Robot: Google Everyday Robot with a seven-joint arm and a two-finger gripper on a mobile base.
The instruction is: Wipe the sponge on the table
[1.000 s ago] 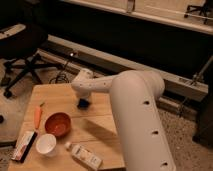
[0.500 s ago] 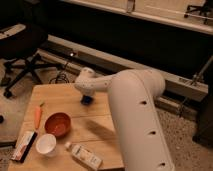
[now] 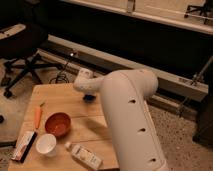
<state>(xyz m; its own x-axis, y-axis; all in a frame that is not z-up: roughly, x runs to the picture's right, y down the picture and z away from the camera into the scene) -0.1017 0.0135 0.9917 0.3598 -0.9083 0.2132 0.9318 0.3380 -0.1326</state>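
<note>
- Robot arm [image 3: 127,115]: broad white casing, rising from the lower right and reaching left over the table.
- Table [image 3: 55,97]: light-wood plank top, lower left.
- Office chair [image 3: 22,45]: dark, on the floor beyond the table's far left corner.
- Red bowl [image 3: 58,123]: upright, mid-table, left of the arm.
- Bottle [image 3: 84,155]: white, lying on its side near the front edge.
- Flat packet [image 3: 24,145]: at the left edge, beside the cup.
- White cup [image 3: 46,144]: upright, just in front of the bowl.
- Carrot [image 3: 38,116]: orange, left of the bowl.
- Gripper [image 3: 90,94]: dark, down at the tabletop near the far edge; whether apart or clamped, cannot tell.
- Sponge [image 3: 89,99]: small dark-blue patch on the table directly under the gripper.
</note>
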